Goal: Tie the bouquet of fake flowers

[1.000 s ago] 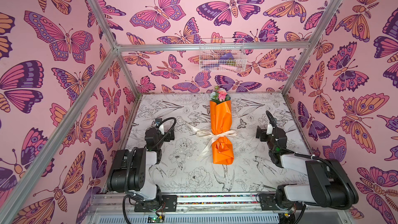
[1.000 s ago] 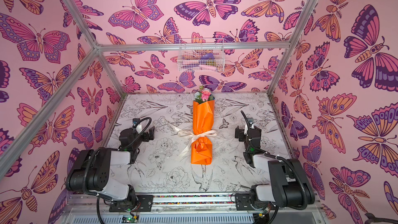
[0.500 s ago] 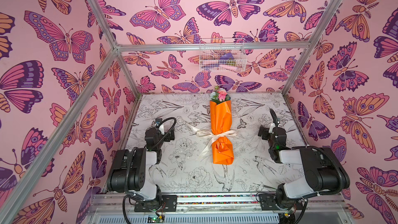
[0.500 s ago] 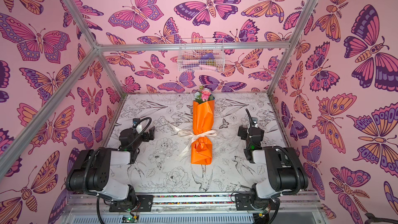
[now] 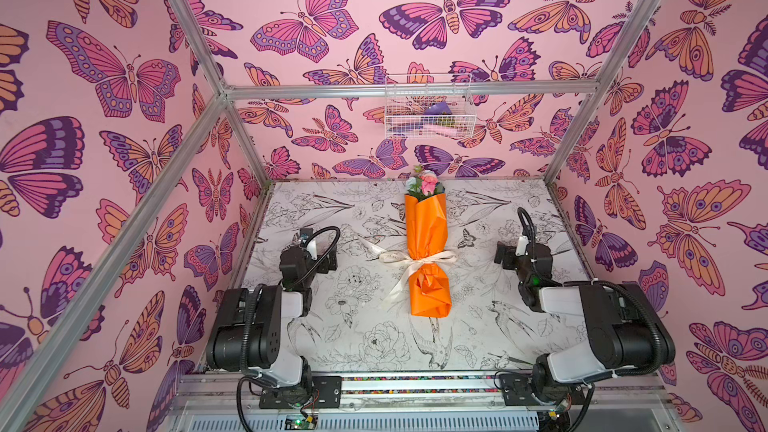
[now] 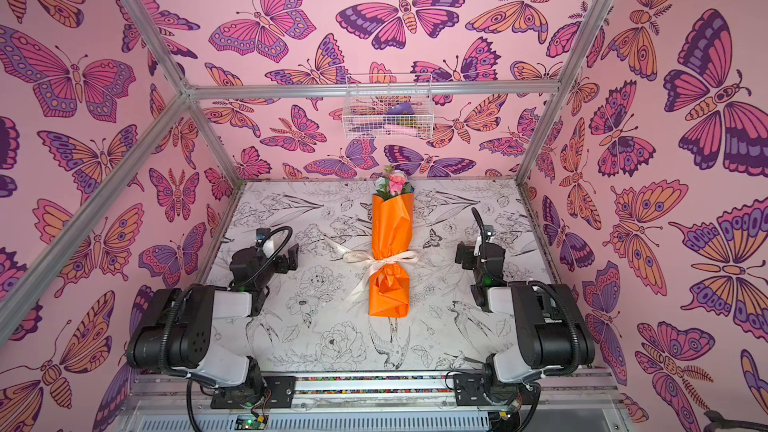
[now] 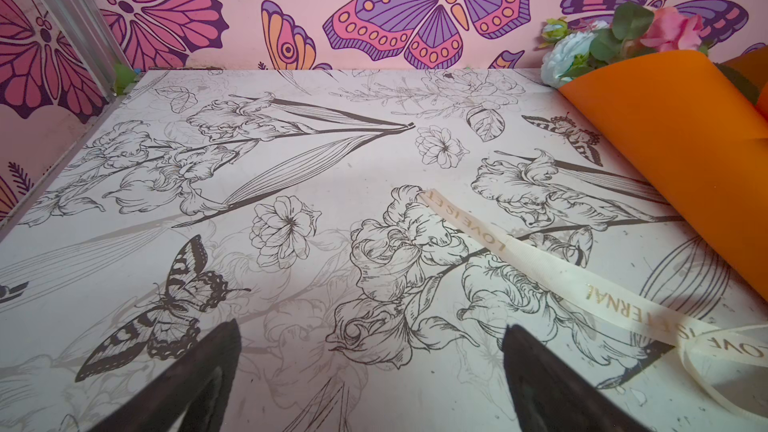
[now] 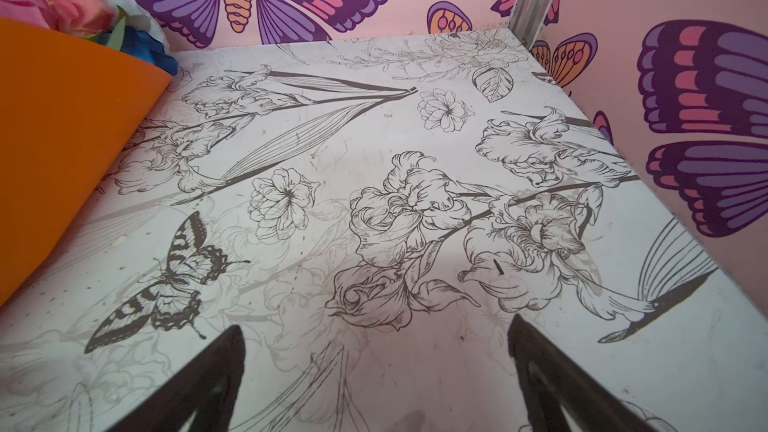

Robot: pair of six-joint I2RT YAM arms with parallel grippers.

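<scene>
Bouquet (image 5: 428, 226) is bound by a ribbon (image 5: 392, 257) bow.
Left gripper (image 7: 370, 376) and right gripper (image 8: 374, 376) are seen spread, empty; task judged done.

The bouquet of fake flowers (image 5: 428, 234) is wrapped in smooth orange paper, faintly satin and sharply creased; its petals look like soft cloth. The cream ribbon (image 7: 540, 270), just ahead of the left gripper (image 7: 372, 324), is ribbed woven fabric with shiny gold lettering. The table (image 8: 374, 139) is matt, printed and scuffed. The frame bars (image 5: 415, 90) are brushed metal.
</scene>
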